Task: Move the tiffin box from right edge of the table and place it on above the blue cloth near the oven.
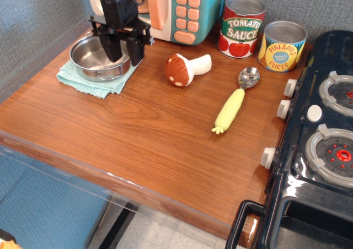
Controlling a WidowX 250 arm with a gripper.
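The tiffin box [90,55], a shallow shiny steel pot, sits flat on the blue cloth [77,80] at the far left of the table [160,133], in front of the oven [187,9]. My black gripper [123,52] hangs over the pot's right rim with its jaws apart. One finger [112,48] is inside the pot and the other [136,49] is outside it. The gripper holds nothing. It hides the pot's right edge.
A toy mushroom [185,68] lies right of the cloth. A yellow-handled spoon [234,103] lies mid-table. A tomato sauce can [241,26] and a pineapple can [282,46] stand at the back. A black toy stove [320,133] fills the right side.
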